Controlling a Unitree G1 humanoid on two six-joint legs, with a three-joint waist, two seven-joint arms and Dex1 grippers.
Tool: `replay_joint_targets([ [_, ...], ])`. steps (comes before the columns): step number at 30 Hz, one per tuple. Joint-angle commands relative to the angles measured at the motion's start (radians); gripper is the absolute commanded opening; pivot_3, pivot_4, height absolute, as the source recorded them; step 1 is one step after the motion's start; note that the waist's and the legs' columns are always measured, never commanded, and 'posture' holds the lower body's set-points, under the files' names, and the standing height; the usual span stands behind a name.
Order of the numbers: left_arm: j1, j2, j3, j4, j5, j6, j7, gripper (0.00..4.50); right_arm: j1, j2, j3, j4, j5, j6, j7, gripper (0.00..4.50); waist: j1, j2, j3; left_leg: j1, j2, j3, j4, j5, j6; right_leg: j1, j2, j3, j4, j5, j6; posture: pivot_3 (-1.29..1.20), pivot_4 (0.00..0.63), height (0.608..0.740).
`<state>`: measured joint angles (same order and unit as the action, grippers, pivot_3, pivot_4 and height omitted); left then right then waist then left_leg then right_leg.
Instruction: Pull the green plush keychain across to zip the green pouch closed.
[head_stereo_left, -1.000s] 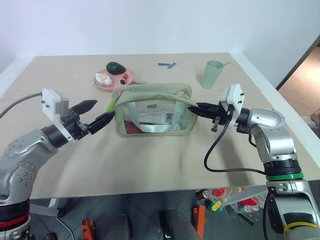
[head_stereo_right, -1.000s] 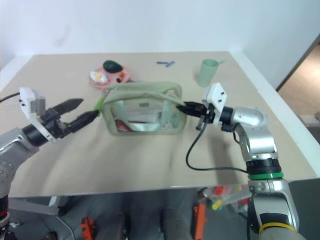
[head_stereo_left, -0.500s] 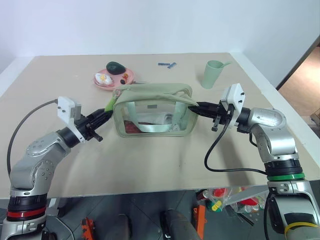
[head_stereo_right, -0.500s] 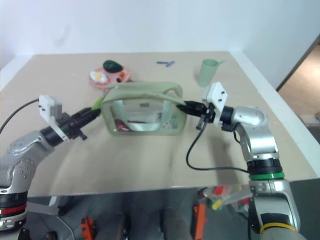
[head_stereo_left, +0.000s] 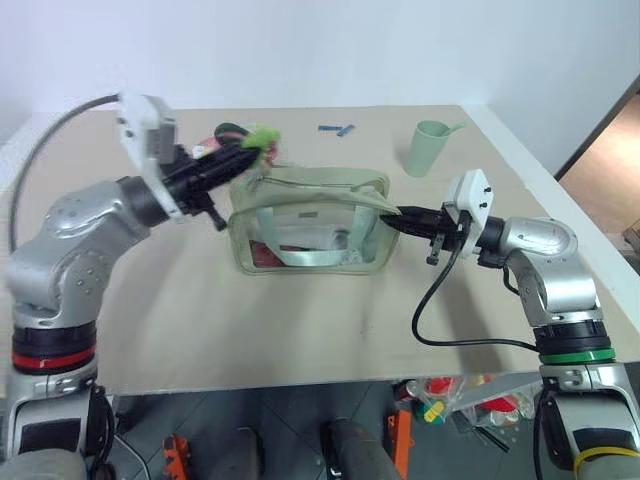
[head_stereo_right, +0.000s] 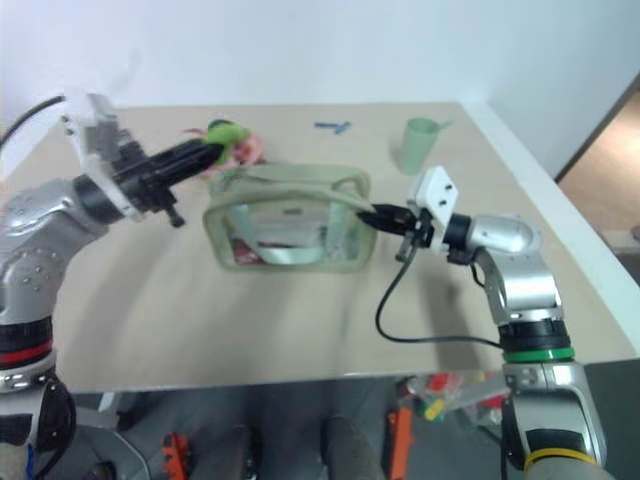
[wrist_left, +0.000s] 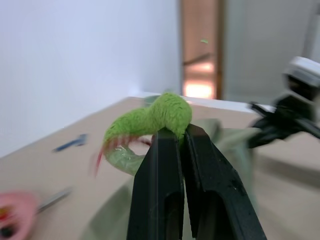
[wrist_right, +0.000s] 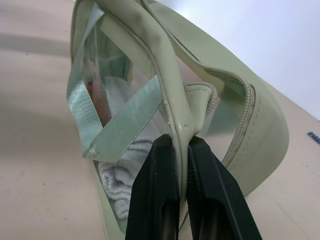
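Pouch between pink plate, cup

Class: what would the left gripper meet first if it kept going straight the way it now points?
Probably nothing on the table at first. The left gripper, shut on the green plush keychain, points across above the green pouch toward the pale green cup; depth is unclear, so it may pass clear of the cup.
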<state>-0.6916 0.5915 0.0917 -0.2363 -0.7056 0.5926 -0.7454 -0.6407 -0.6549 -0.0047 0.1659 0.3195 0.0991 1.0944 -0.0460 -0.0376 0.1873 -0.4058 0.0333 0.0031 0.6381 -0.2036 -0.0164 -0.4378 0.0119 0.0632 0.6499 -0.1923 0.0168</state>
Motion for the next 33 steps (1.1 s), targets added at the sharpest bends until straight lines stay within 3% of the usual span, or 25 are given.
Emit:
replay_joint_targets([
  [1, -0.037, -0.014, -0.075, 0.043, 0.079, -0.051, -0.041, 0.04, -0.007, -0.006, -0.013, -0.039, 0.007, -0.009, 0.006, 0.14, -0.003, 0.0, 0.0, 0.0, 0.0, 0.0, 0.0, 0.0, 0.0, 0.0, 0.0, 0.0, 0.0, 0.0, 0.0, 0.0, 0.15, 0.74],
  [4, -0.042, -0.01, -0.123, 0.087, 0.151, -0.07, -0.057, 0.04, -0.004, -0.01, -0.015, -0.045, 0.007, -0.008, 0.006, 0.14, -0.004, 0.0, 0.0, 0.001, 0.0, 0.0, 0.0, 0.0, 0.0, -0.001, 0.001, 0.001, 0.001, 0.0, 0.0, 0.0, 0.15, 0.74],
  [8, -0.046, -0.015, -0.11, 0.106, 0.147, -0.028, -0.068, 0.04, -0.005, -0.016, -0.017, -0.044, 0.004, -0.009, 0.007, 0.14, -0.003, 0.0, 0.0, 0.0, 0.001, -0.001, -0.001, 0.0, 0.0, -0.001, 0.001, 0.0, 0.001, 0.0, 0.0, 0.0, 0.15, 0.74],
  [9, -0.047, -0.016, -0.103, 0.108, 0.145, -0.023, -0.068, 0.71, -0.005, -0.017, -0.017, -0.043, 0.003, -0.009, 0.008, 0.14, -0.003, 0.0, 0.0, 0.0, 0.001, 0.0, 0.0, 0.0, 0.0, -0.001, 0.001, 0.001, 0.001, 0.0, 0.0, 0.0, 0.15, 0.74],
  [20, 0.033, 0.164, 0.027, 0.055, 0.113, 0.036, -0.156, 4.44, -0.018, -0.005, -0.011, -0.009, -0.009, -0.035, 0.019, 0.14, -0.005, 0.0, 0.0, 0.0, 0.001, 0.0, -0.001, 0.0, 0.0, -0.001, 0.001, 0.001, 0.001, 0.0, 0.0, 0.0, 0.15, 0.74],
  [27, 0.224, 0.21, 0.113, -0.044, 0.126, 0.024, -0.125, 4.48, -0.025, 0.003, -0.002, 0.003, -0.01, -0.048, 0.023, 0.14, -0.003, 0.0, 0.0, 0.0, 0.001, 0.001, 0.0, 0.0, 0.0, -0.001, 0.0, 0.001, 0.001, 0.0, -0.001, 0.0, 0.15, 0.74],
  [33, 0.263, 0.1, 0.106, -0.012, 0.173, -0.071, -0.03, 4.48, -0.036, 0.007, 0.001, 0.018, -0.013, -0.055, 0.026, 0.14, -0.002, 0.0, 0.0, 0.001, 0.001, 0.001, 0.0, 0.001, 0.0, -0.001, 0.0, 0.0, 0.001, 0.0, -0.001, 0.0, 0.15, 0.74],
])
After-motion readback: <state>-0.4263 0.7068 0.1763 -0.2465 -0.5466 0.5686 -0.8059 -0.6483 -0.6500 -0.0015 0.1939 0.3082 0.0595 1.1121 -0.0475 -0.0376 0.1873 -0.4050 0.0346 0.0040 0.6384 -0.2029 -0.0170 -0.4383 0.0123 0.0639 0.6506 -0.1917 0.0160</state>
